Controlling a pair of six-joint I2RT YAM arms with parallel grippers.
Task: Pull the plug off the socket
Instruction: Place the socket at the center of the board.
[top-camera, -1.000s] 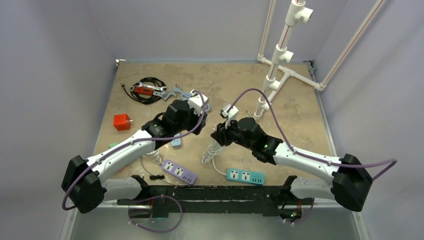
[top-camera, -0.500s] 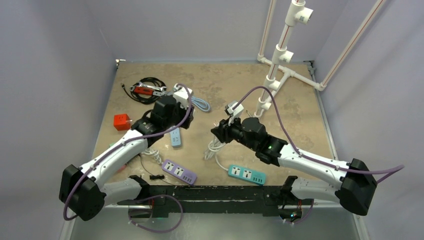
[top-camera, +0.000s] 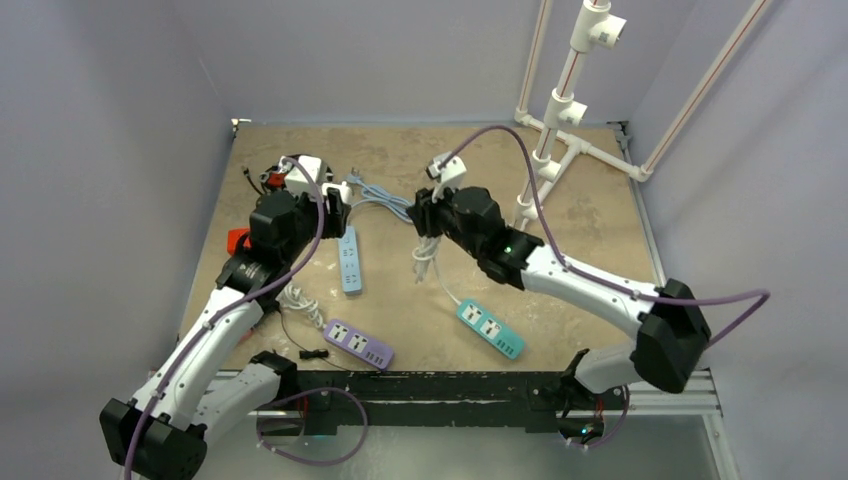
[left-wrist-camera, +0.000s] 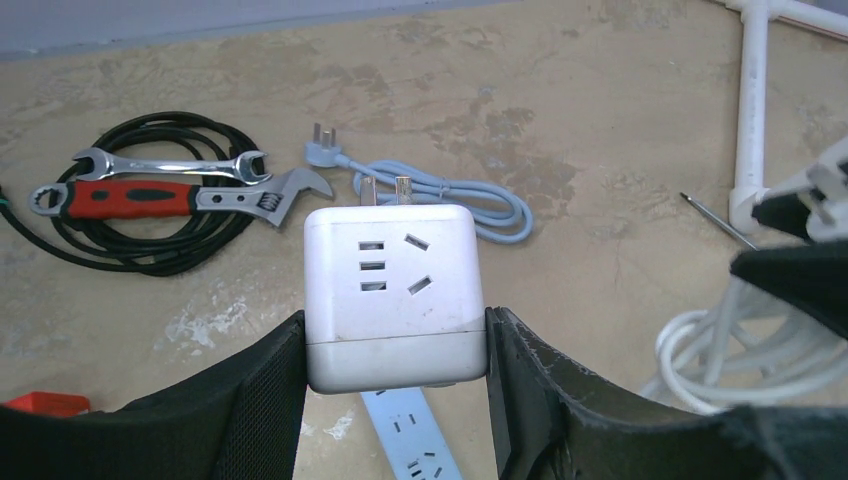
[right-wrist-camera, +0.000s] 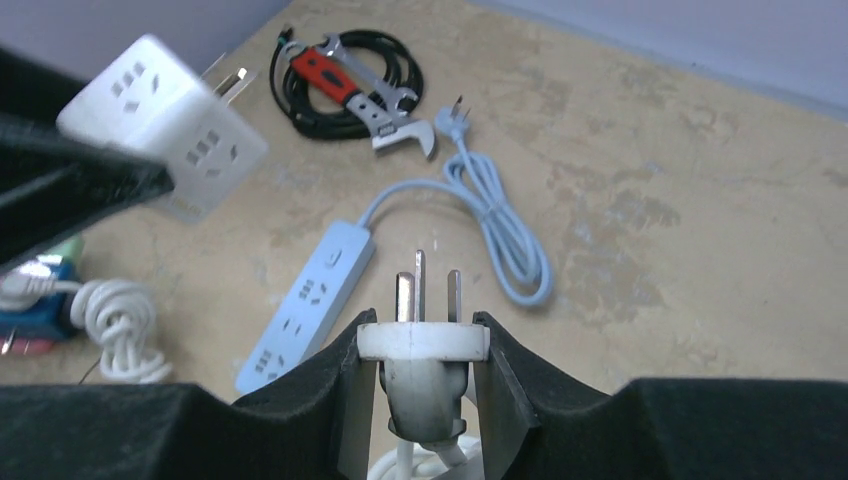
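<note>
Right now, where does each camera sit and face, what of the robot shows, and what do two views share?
Top external: above and behind, facing down at the table; both arms, left hand and right hand show.
Left wrist: faces forward over its fingers holding the cube socket.
Right wrist: faces forward over its fingers holding the plug.
Shared: both wrist views show the red wrench.

Beyond the blue strip (top-camera: 349, 258), I'm clamping the socket cube (left-wrist-camera: 393, 280) in my left gripper (left-wrist-camera: 395, 330) and the plug (right-wrist-camera: 425, 345) in my right gripper (right-wrist-camera: 424, 322).
</note>
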